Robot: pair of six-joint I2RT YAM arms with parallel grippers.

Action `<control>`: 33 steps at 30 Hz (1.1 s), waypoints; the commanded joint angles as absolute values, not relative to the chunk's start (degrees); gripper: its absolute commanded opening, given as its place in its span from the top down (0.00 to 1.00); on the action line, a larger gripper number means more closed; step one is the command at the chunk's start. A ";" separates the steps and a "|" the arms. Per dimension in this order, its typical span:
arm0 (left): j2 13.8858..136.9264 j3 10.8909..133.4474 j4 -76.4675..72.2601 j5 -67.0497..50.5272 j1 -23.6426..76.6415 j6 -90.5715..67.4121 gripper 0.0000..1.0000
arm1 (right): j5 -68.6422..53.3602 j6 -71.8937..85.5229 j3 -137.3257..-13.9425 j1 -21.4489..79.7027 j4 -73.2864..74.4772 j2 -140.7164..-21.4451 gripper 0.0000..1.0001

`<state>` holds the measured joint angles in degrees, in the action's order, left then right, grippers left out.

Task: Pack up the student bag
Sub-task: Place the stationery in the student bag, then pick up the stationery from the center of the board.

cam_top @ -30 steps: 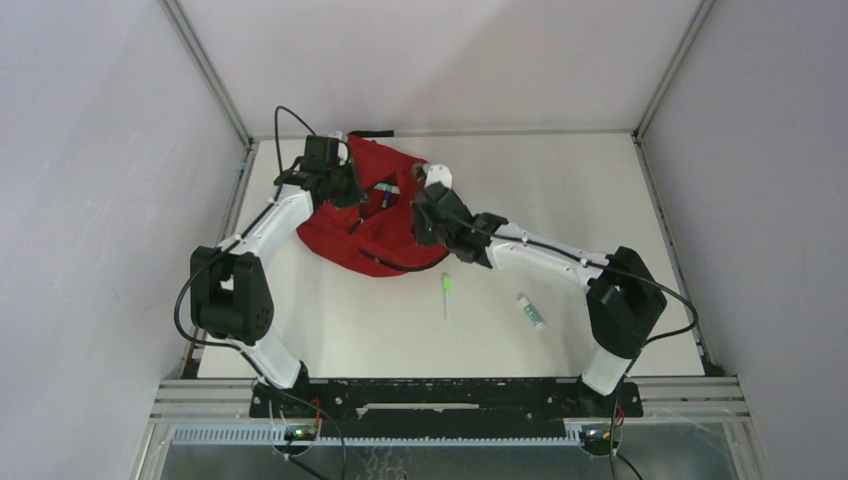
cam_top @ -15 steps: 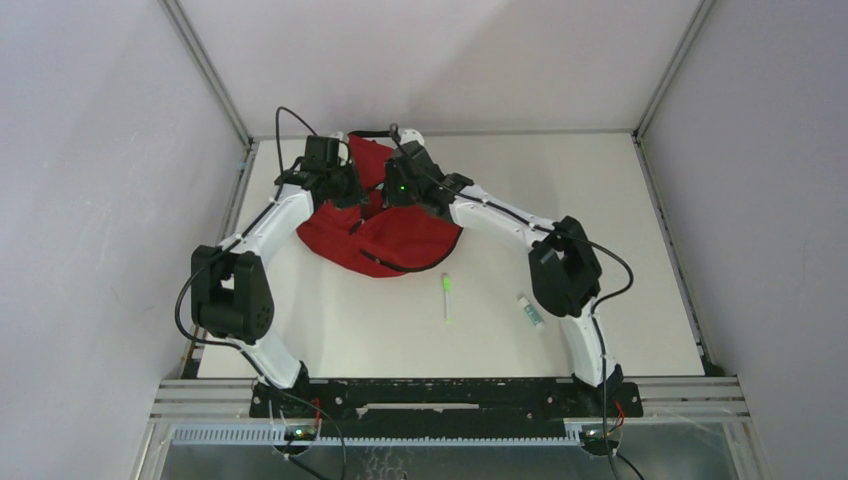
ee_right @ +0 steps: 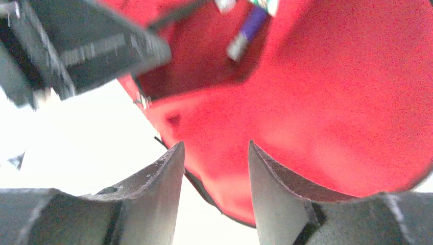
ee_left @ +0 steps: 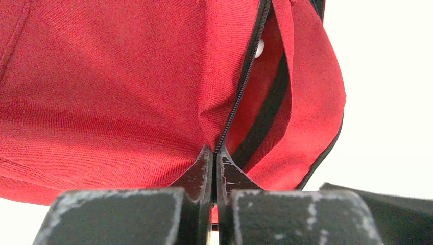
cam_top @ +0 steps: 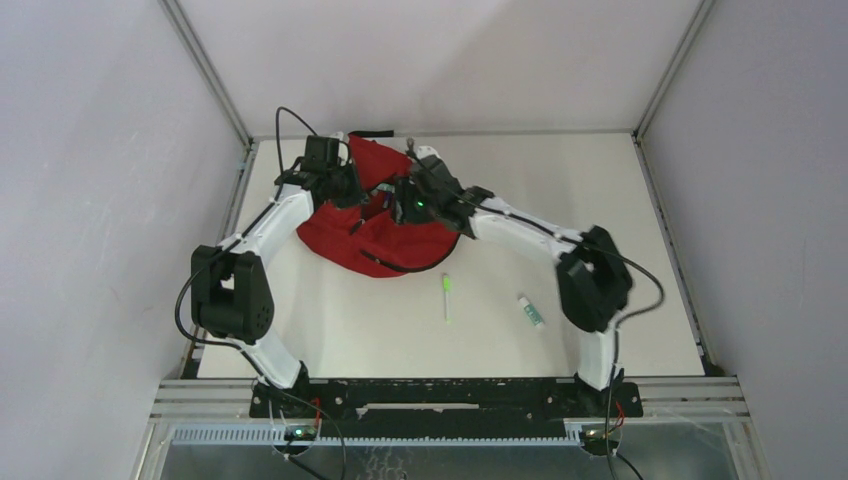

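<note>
Tabletop (cam_top: 600, 200) white, grey walls (cam_top: 440, 60) around; student bag (cam_top: 390, 245) far left, pen (cam_top: 447, 295), tube (cam_top: 531, 311) nearer.

No readable text, labels, brands or numbers on anything visible.

From above I see the student bag (cam_top: 385, 240) lying on the far left part of the table (cam_top: 570, 190). My left gripper (cam_top: 350, 190) sits at the bag's far left edge. My right gripper (cam_top: 400, 197) is over its middle, with a green light on the wrist. On the near side lie 1 green pen (cam_top: 447, 295) and, further right, 1 small white tube (cam_top: 531, 311).
</note>
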<state>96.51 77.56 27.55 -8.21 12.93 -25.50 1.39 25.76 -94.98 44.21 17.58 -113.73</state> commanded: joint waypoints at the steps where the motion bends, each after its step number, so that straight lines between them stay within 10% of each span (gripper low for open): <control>1: 95.00 77.61 26.30 -11.01 12.84 -26.03 1.00 | 1.95 27.07 -80.17 41.88 13.17 -96.92 0.42; 19: 93.80 77.18 26.09 -11.09 12.83 -26.22 1.00 | 19.63 37.76 -61.04 53.36 18.16 -100.01 0.35; 27: 93.79 76.65 26.10 -11.30 12.84 -26.17 1.00 | 20.50 39.33 -61.08 52.56 16.66 -104.81 0.56; 33: 93.91 76.57 25.93 -11.45 12.84 -26.26 1.00 | 25.01 38.41 -61.05 53.29 20.36 -100.37 0.90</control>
<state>96.51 77.56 27.51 -8.40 12.93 -25.52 20.95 38.44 -60.58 52.88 18.00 -103.72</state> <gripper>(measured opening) 0.012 0.186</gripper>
